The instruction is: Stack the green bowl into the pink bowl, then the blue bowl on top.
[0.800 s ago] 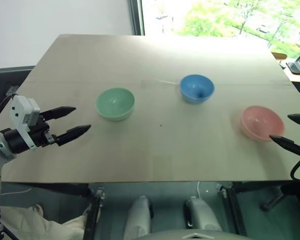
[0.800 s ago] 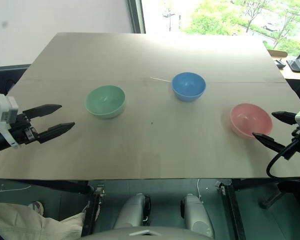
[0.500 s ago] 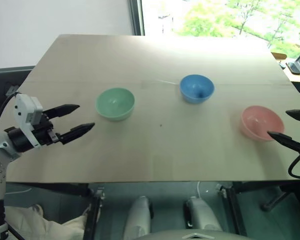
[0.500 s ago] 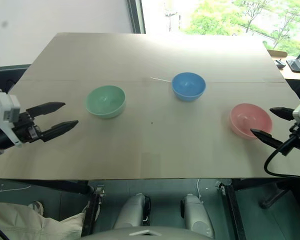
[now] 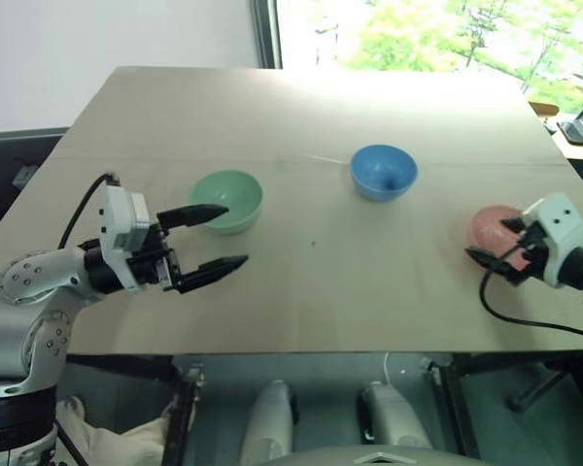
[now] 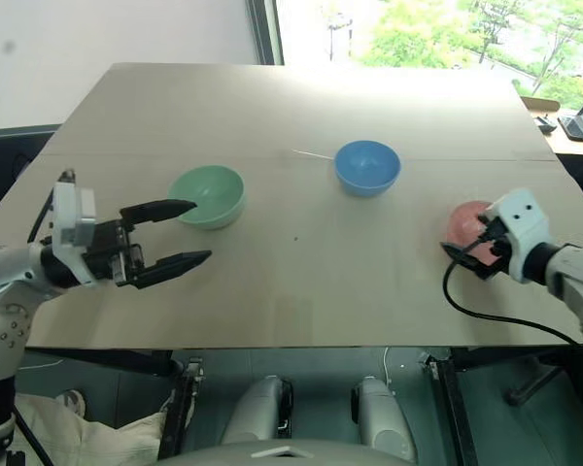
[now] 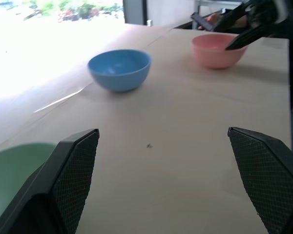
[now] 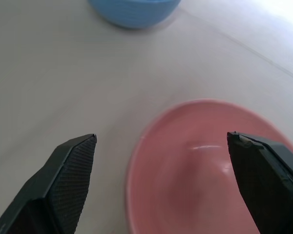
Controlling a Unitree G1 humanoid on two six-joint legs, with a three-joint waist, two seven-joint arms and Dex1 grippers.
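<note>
**Both pincers released, three bowls separate on the table**

Nearest the robot, the left pincer (image 5: 214, 236) hangs over the left part of the table (image 5: 369, 301). Its two black fingers are spread wide and grasp nothing. They point toward the table's middle. The upper fingertip lies over the near rim of the green bowl (image 5: 231, 198) as seen from the head; contact cannot be determined. In the left wrist view a part of the green bowl shows beside one finger (image 7: 71, 180).

At the right edge of the table, the right pincer (image 6: 463, 250) is at the pink bowl (image 6: 463, 224). Its fingers are also spread wide and hold nothing. In the right wrist view the two fingers (image 8: 68, 180) stand either side of the pink bowl's left rim, the left one outside the bowl and the right one over its open mouth. Whether they touch the rim cannot be determined. The pincer body and its cable cover part of this bowl in the head views.

All three bowls stand upright, mouths up, well apart from one another. None is stacked.

The green bowl stands left of centre. The pink bowl stands near the right edge. Farthest back, the blue bowl (image 5: 383, 171) stands right of centre, between the two others and behind them.

Beyond the far table edge is a window (image 5: 437, 34) with greenery outside.
</note>
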